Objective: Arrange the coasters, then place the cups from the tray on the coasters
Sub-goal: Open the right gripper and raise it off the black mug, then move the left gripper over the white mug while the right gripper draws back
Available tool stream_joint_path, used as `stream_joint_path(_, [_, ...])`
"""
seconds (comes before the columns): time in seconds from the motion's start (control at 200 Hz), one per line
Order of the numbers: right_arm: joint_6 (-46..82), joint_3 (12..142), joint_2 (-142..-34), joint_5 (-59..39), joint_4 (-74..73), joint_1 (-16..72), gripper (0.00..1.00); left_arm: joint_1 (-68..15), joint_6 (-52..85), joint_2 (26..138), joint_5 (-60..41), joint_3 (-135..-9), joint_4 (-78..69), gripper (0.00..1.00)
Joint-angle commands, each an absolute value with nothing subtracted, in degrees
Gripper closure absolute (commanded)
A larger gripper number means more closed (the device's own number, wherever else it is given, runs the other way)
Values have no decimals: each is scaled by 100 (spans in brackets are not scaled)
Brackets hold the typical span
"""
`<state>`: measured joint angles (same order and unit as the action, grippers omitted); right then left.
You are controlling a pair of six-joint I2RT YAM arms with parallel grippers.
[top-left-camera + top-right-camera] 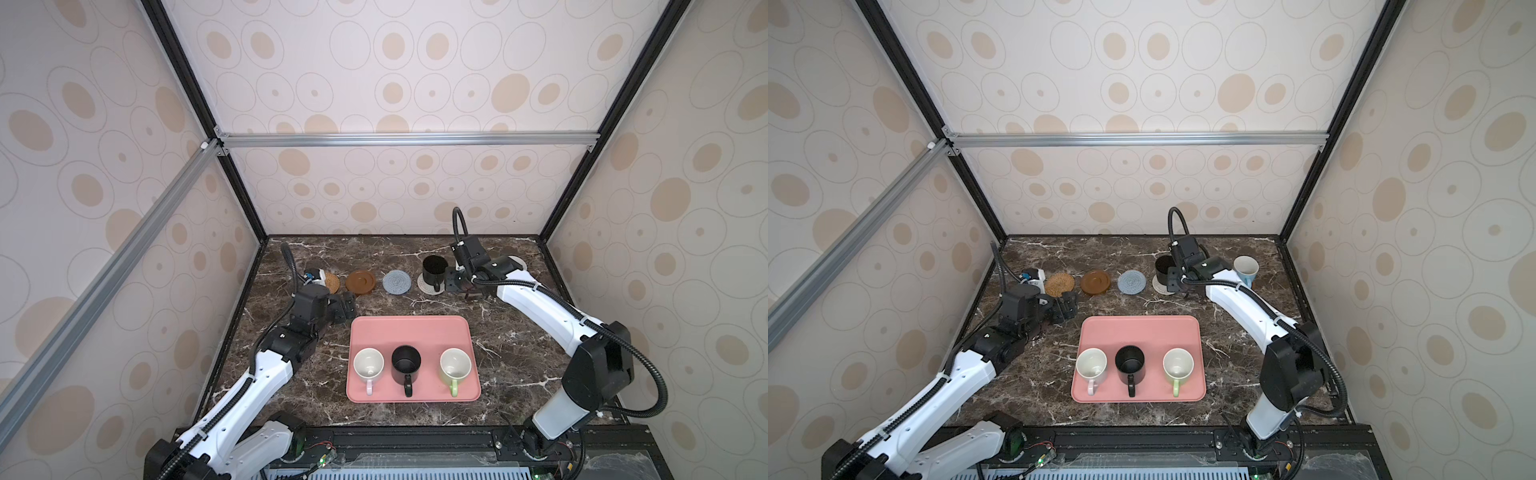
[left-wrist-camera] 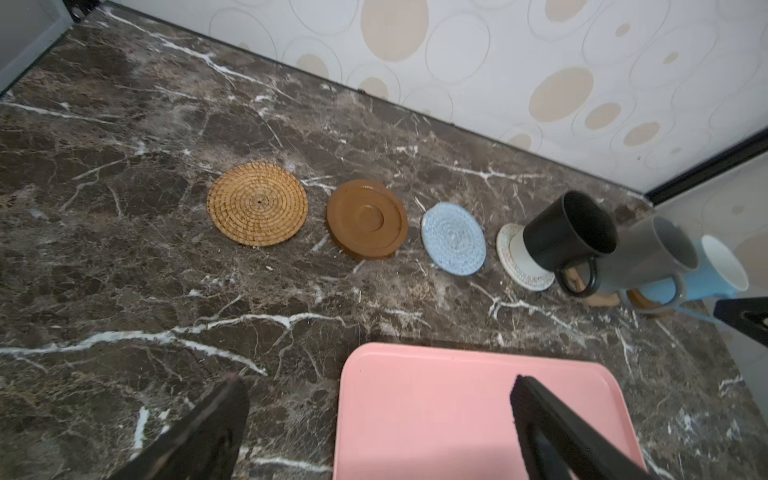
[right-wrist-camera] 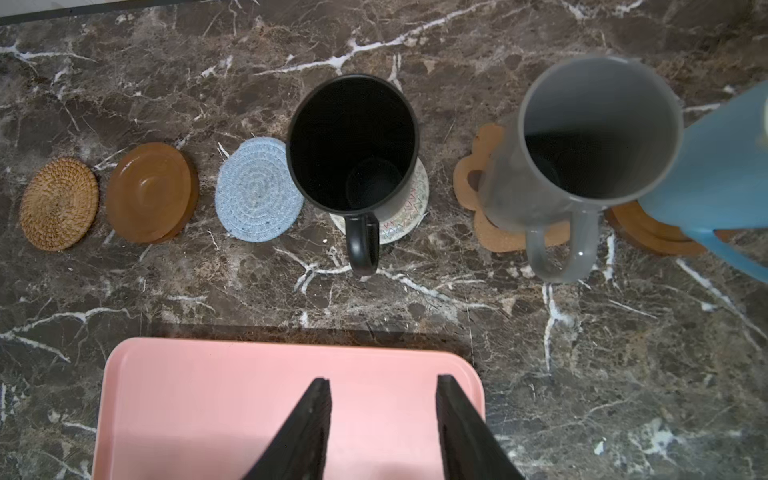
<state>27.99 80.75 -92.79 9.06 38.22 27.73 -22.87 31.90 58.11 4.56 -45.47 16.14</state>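
Left gripper [image 2: 378, 380] wide open, right gripper [image 3: 383, 380] half open, both empty: best lift the green mug [image 1: 455, 368] upright, centring it on the blue coaster [image 1: 397, 282].

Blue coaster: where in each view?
In a top view: blue coaster, far row, beyond tray.
In a top view: blue coaster, same place.
Left wrist: blue coaster between brown disc and far black mug.
Right wrist: blue coaster, same neighbours.
Landmark: far black mug beside it.
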Motion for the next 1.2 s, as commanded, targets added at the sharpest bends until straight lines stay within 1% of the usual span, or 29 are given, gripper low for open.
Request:
stream_joint_path(0.0, [3096, 7804, -8988, 1007, 3798, 2683, 55, -2376, 2679, 6027, 236, -5161, 2442, 2])
stream_joint_path(0.175, [3229, 7467, -8788, 1035, 3781, 2592, 55, -2660, 2594, 6240, 238, -5938, 3576, 3])
stream_joint_path(0.36, [3346, 7391, -8779, 797, 3670, 2411, 55, -3248, 3060, 5944, 220, -6005, 4337, 5])
stream_joint_path(0.485, [3390, 7447, -8868, 577, 3560, 2354, 55, -3619, 3446, 5745, 221, -5851, 4529, 6])
stream_joint_path(0.775, [3382, 7499, -8991, 459, 3459, 2326, 55, -4473, 4252, 5434, -103, -5427, 4951, 9])
stream_joint_path(0.951, [3408, 7451, -8999, 362, 3385, 2276, 55, -4879, 4626, 5456, -131, -5339, 5235, 11])
stream_joint_path(1.121, [3451, 7379, -8991, 246, 3362, 2198, 55, -5208, 4767, 5559, -390, -5119, 5135, 14])
stream_joint_path(1.196, [3472, 7333, -8984, 229, 3336, 2169, 55, -5325, 4761, 5629, -456, -5074, 5166, 17])
